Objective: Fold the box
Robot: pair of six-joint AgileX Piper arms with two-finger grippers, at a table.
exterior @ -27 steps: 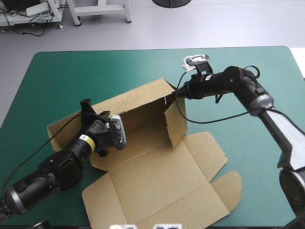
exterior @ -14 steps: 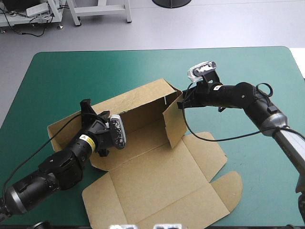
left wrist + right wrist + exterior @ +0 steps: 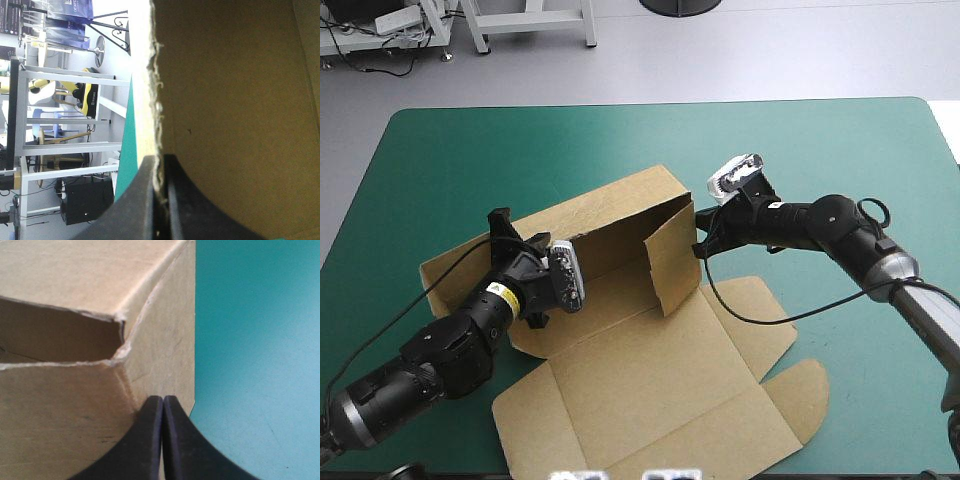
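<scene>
The brown box (image 3: 640, 385) lies at mid-table, its base and lid flat, its long back wall (image 3: 605, 215) raised. Left of that wall's middle my left gripper (image 3: 503, 232) is shut on the board. In the left wrist view the wall's ragged edge (image 3: 156, 90) runs down between the black fingers (image 3: 161, 165). The right side flap (image 3: 672, 258) stands upright and is swung inward across the base. My right gripper (image 3: 699, 247) is shut, its tip against that flap's outer face. The right wrist view shows the pointed arch (image 3: 163, 400) touching the flap (image 3: 160, 340) near its lower corner.
The lid's rounded tab (image 3: 798, 395) reaches toward the front right of the teal-green cover (image 3: 470, 150). Bare cover (image 3: 250, 340) lies beside the right gripper. A low board flap (image 3: 445, 275) sticks out at the box's left end, under the left arm.
My right gripper has moved down and toward the front against the right side flap, which has swung further in over the base. The left arm and its hold on the wall are unchanged.
</scene>
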